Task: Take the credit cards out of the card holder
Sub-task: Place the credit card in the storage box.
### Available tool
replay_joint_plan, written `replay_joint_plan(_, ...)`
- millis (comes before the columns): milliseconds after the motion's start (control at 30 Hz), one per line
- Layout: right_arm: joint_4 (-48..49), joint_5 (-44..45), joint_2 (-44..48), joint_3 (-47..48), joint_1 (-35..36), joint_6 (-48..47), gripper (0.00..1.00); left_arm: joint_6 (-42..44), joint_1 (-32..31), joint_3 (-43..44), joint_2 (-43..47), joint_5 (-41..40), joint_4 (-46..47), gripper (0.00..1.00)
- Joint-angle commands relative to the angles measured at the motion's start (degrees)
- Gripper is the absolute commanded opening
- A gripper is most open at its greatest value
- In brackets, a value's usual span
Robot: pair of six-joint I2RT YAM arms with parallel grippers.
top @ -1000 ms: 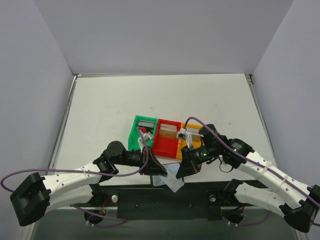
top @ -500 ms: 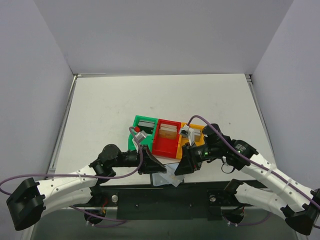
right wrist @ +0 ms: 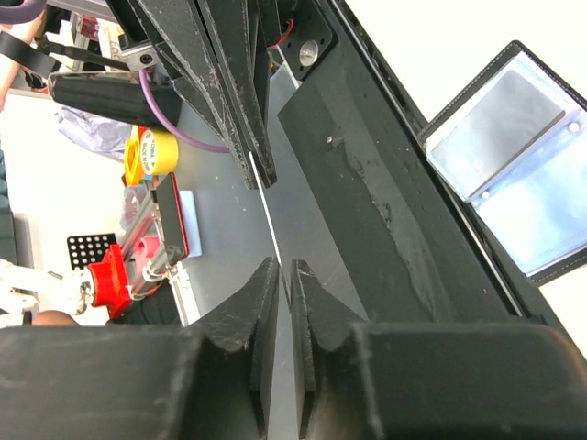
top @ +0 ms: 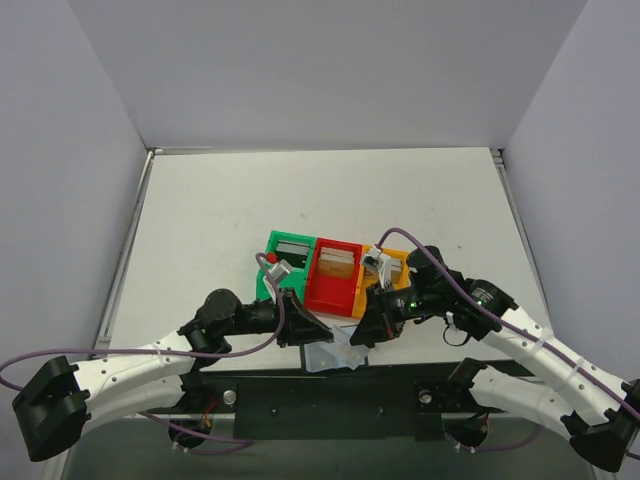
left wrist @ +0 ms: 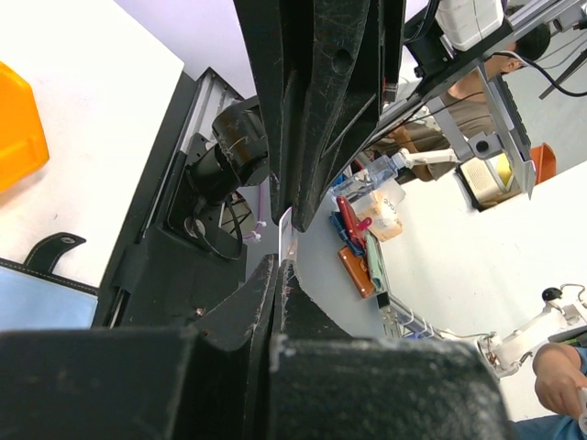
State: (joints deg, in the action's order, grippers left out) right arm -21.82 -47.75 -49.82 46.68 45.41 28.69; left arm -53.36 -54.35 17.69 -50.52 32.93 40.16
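At the bench's (top: 220, 210) near edge, 6 o'clock of the card holder (top: 330, 298), the left gripper (left wrist: 280, 266) and right gripper (right wrist: 284, 264) meet, both sets of fingers pinched nearly shut on one edge-on credit card (right wrist: 271, 225). Opposed pulls, if neither lets go, could bend it or flick it off the bench. A second ago both grippers hovered at nearly the same spot

Left arm (top: 135, 360) and right arm (top: 540, 345) are reaching inward, low, tips nearly meeting. Left gripper (left wrist: 278, 268) is clamping fully closed; right gripper (right wrist: 282, 270) is holding its jaws nearly together.
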Motion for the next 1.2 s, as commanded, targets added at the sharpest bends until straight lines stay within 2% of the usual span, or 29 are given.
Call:
replay_joint_plan(0,1.5,-0.2,0.3,0.5,-0.2,0.6,0.02,0.7,-0.1,-0.3,1.0,-2.3,2.8,0.0)
replay_joint_plan(100,1.3,0.9,0.5,0.8,-0.2,0.6,0.0,0.7,-0.1,-0.1,1.0,-3.7,1.3,0.0)
replay_joint_plan(133,0.6,1.2,0.6,1.3,-0.2,0.3,0.0,0.9,-0.1,0.1,1.2,-4.2,0.3,0.04)
replay_joint_plan(167,0.1,2.3,0.8,1.7,-0.2,-0.3,0.0,1.1,0.2,0.7,1.3,-4.3,-1.7,0.12)
replay_joint_plan(200,-1.1,2.4,0.8,2.9,-0.2,-1.4,0.0,1.2,0.4,0.9,1.5,-4.4,-2.7,0.28)
replay_joint_plan(233,-3.2,3.0,1.0,3.5,-0.2,-2.3,0.0,1.2,0.9,1.3,1.9,-4.7,-4.8,0.35)
replay_joint_plan(367,-9.7,7.7,0.2,8.3,-0.8,-6.4,0.0,1.0,3.9,1.2,5.1,-5.0,-9.1,0.45)
replay_joint_plan(433,-11.5,9.8,0.1,10.0,-1.4,-7.7,0.0,0.9,6.3,0.9,8.5,-4.9,-13.2,0.46)
replay_joint_plan(600,-19.3,26.0,-3.5,16.7,-1.8,-11.7,0.0,1.0,11.0,-1.3,18.8,-7.8,-20.2,0.46)
replay_joint_plan(667,-21.9,30.2,-5.4,18.0,-2.0,-15.8,0.0,1.2,11.3,-2.0,21.5,-9.9,-21.1,0.45)
replay_joint_plan(767,-21.6,30.6,-5.8,16.6,-2.2,-25.8,0.0,0.9,11.2,-3.0,22.7,-11.5,-20.5,0.45)
replay_joint_plan(800,-21.7,33.9,-6.0,16.5,-2.3,-26.7,0.0,0.6,11.3,-3.5,22.4,-11.7,-19.5,0.45)
replay_joint_plan(933,-21.5,34.6,-6.6,15.1,-4.9,-38.5,0.0,-1.1,11.2,-4.6,19.0,-10.9,-14.8,0.43)
replay_joint_plan(1167,-16.3,26.7,-7.7,12.0,-10.7,-51.9,0.0,-2.9,11.2,-4.8,11.3,-8.5,-7.7,0.42)
